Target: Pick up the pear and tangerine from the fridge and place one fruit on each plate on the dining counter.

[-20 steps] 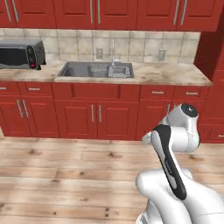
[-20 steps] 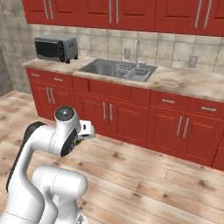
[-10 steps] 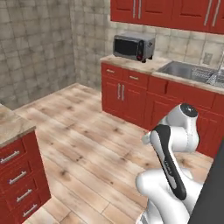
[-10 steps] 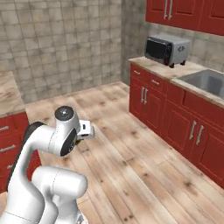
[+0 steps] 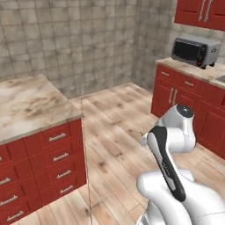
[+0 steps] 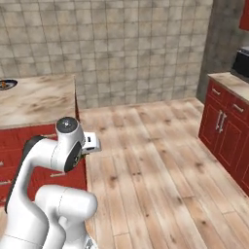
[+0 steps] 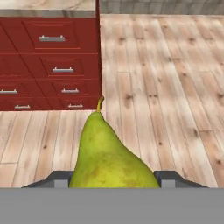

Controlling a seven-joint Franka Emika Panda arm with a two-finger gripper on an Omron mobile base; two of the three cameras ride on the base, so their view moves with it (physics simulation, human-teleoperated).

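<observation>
We are clamping the pear (image 7: 109, 153) between our fingers in the hand view, its stem pointing away from the gripper (image 7: 113, 177), above the wooden floor (image 7: 175, 87). The dining counter (image 5: 30, 103) is sitting to our left on its red drawers (image 5: 44, 171), with a plate (image 6: 6, 84) at its far edge in the right base view. A toaster oven (image 5: 195, 50) is standing on the other counter. Half a second ago the dining counter was barely showing; our base is turning toward it.

Pear (image 7: 109, 153) between the jaws (stem outward), above floor (image 7: 166, 87) beside dining counter (image 7: 48, 5)
</observation>
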